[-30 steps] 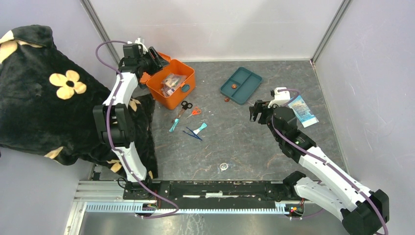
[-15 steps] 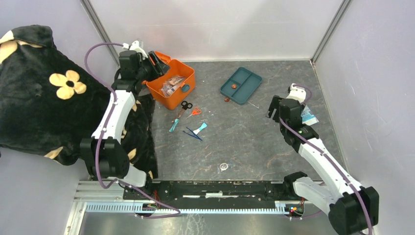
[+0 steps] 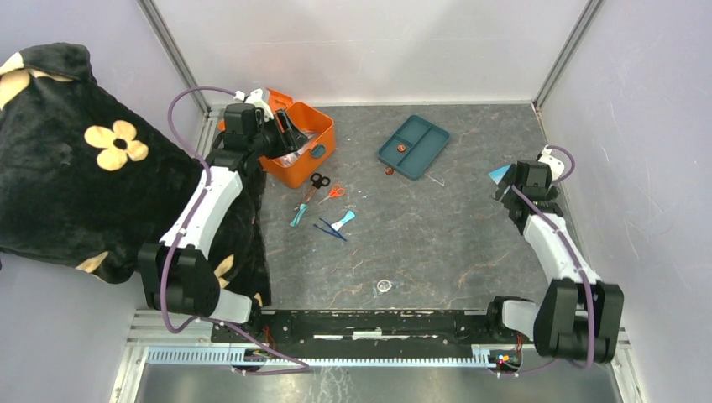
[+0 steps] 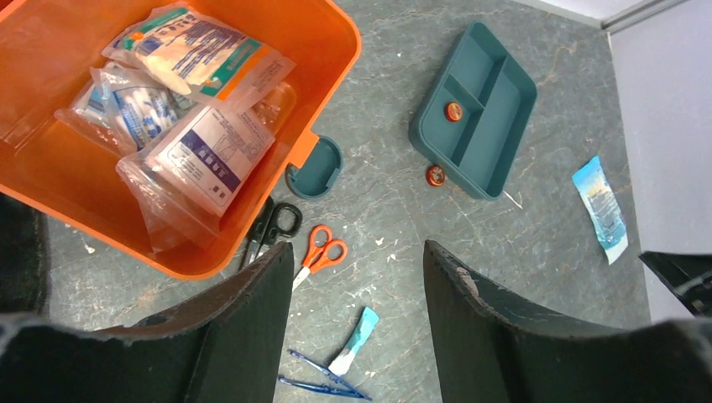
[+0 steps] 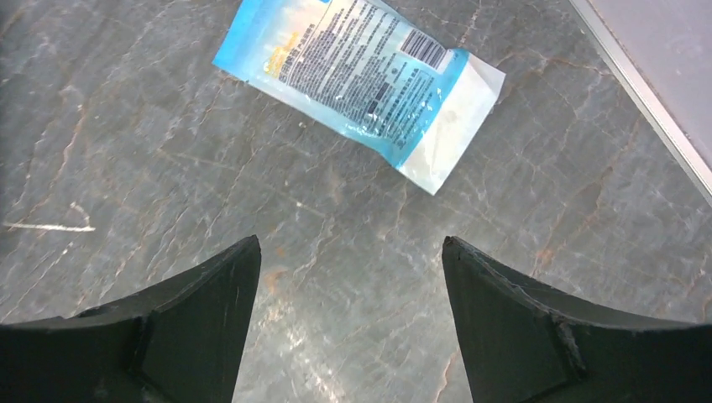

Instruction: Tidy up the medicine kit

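Grey marbled surface [image 3: 420, 243], pale walls on three sides, a black flowered cloth [image 3: 75, 193] heaped at the left. From above, I see the medicine kit [image 3: 295, 174] open at the far left, the left tool [image 3: 287, 134] over its left side. The right tool [image 3: 507, 188] is well apart, at a blue packet [image 3: 499, 174] by the right wall.

On the left wrist view, the left tool [image 4: 356, 248] is spread with nothing between its jaws. The kit [image 4: 340, 63] holds several clear bags [image 4: 189, 126]. The teal tray [image 4: 504, 109] holds one small orange disc [image 4: 453, 111]. Scissors [image 4: 317, 253] lie loose between them.

On the right wrist view, the right tool [image 5: 350, 243] stands wide and empty. The packet [image 5: 361, 80] lies just ahead of it, long axis slanting from upper left to lower right. I judge the right arm nearer to the packet, with the kit far to its left.
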